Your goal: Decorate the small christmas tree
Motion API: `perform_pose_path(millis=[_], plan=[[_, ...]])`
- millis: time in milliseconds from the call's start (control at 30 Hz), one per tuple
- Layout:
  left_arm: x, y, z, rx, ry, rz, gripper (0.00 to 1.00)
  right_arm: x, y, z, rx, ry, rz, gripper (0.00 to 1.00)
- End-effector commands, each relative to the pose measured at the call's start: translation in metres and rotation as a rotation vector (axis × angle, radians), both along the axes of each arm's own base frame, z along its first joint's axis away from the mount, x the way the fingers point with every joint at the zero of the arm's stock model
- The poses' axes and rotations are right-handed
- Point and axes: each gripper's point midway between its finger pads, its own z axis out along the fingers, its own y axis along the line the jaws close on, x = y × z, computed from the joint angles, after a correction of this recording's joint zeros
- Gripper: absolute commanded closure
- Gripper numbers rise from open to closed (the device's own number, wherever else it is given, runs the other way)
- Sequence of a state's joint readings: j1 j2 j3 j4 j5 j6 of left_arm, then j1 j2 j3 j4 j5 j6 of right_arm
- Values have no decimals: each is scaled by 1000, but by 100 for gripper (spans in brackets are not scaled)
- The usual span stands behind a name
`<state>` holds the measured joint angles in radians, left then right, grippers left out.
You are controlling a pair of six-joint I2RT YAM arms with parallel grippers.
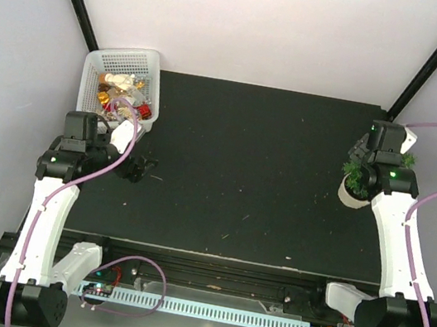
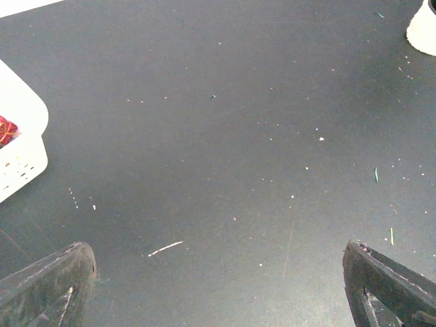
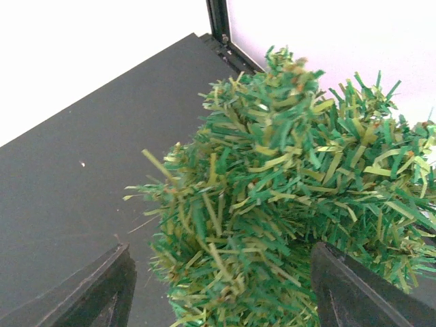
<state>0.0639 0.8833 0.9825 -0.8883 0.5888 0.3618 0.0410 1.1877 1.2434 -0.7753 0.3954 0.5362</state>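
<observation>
Black desk point(image 1: 244, 159): straddles upright small christmas tree point(image 3: 272, 191) with right gripper point(image 3: 219, 252) spread open; left gripper point(image 2: 216, 246), empty and open, well apart from tree.

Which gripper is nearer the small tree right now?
Right. The right gripper is at the small christmas tree, jaws open either side of its branches. The left gripper is at the opposite side of the table, open, beside the white basket.

Matt black table point(image 1: 251, 169), bristly plastic-looking tree point(image 3: 286, 197)
</observation>
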Motion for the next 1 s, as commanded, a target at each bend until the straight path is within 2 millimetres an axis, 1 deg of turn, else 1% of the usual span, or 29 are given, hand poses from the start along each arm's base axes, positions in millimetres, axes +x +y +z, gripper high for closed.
perform_pose_path(millis=[0,100,167,267,400,500,567,633,767,967], plan=[[0,-4,6,-22,-18,-14,1,4,-9,-5,21,-25,-31,30],[1,-4,6,-22,-17,-13,1,5,-11,-12,26,-17,-36,33],[1,-4,6,-22,-16,-13,1,5,-12,-15,28,-14,-40,37],[1,-4,5,-21,-15,-12,1,6,-15,-20,31,-16,-42,51],[1,-4,4,-19,-13,-9,1,9,-17,-20,26,-20,-45,71],[1,-3,3,-18,-13,-8,1,13,-19,-19,18,-21,-44,83],[1,-3,3,-14,-15,-4,1,13,-19,-19,17,-13,-46,92],[0,-2,3,-10,-18,-1,1,14,-18,-18,20,-7,-38,98],[0,-1,4,-7,-22,4,1,11,-16,-14,22,-25,-24,99],[1,0,4,-2,-29,14,1,9,4,-8,56,-44,77,99]])
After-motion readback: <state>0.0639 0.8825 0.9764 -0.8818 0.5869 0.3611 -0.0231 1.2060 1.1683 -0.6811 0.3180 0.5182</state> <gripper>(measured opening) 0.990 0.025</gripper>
